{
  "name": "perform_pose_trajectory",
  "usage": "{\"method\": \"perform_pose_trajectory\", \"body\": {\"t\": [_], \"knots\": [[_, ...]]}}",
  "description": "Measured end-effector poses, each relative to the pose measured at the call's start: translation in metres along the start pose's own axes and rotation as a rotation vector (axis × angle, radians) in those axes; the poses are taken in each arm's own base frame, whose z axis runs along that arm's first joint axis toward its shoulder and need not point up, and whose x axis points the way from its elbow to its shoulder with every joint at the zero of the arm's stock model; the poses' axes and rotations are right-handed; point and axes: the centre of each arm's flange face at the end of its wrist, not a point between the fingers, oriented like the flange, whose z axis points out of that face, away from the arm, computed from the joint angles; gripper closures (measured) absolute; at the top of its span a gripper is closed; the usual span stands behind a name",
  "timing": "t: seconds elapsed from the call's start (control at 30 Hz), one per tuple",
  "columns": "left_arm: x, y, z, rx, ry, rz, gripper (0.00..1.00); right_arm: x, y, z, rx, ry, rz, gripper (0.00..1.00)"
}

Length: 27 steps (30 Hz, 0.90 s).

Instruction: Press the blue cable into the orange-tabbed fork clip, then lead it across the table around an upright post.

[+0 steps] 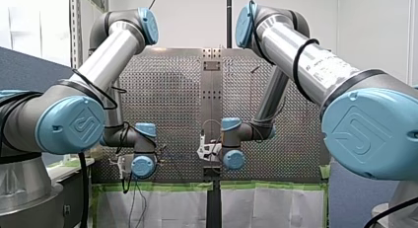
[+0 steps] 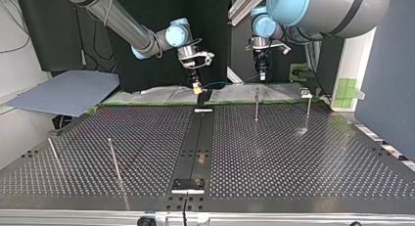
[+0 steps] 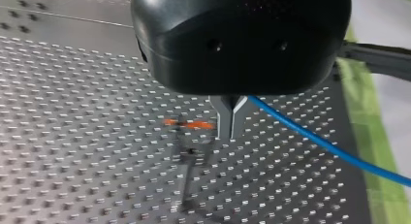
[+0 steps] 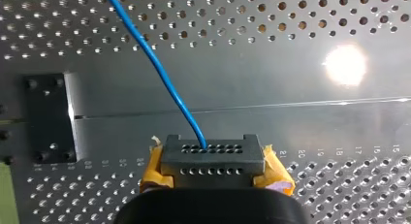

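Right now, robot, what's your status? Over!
Left gripper shut on blue cable, right gripper on the black block it runs into. Cable strung between them, not yet in orange-tabbed clip beside left gripper. Nothing seen blocking the clip.

Glossy metal perforated table (image 4: pixel 300 112); smooth plastic blue cable (image 4: pixel 185 111).

a hard round glare spot (image 4: pixel 345 64) burns on the perforated silver metal table (image 4: pixel 300 35) in the right wrist view; a fainter sheen (image 2: pixel 299 131) shows in the top view. beside the black left gripper (image 3: pixel 231 136) a soft shadow (image 3: pixel 190 178) streaks the table. the front view is evenly bright.
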Motion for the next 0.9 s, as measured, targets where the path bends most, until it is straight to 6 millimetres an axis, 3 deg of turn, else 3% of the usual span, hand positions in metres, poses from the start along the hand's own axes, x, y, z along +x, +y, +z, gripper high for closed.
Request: {"method": "perform_pose_trajectory", "body": {"t": [0.37, 0.67, 0.9], "knots": [[0.040, 0.005, 0.022, -0.021, 0.109, 0.039, 1.00, 0.001, 0.011, 0.008, -0.015, 0.003, -0.010, 1.00], [0.078, 0.022, 0.012, -0.068, 0.215, 0.064, 1.00, -0.016, 0.021, 0.006, -0.029, -0.027, -0.022, 1.00], [0.076, 0.020, 0.014, -0.039, 0.216, 0.058, 1.00, -0.015, 0.021, 0.009, -0.025, -0.027, -0.021, 1.00]]}}
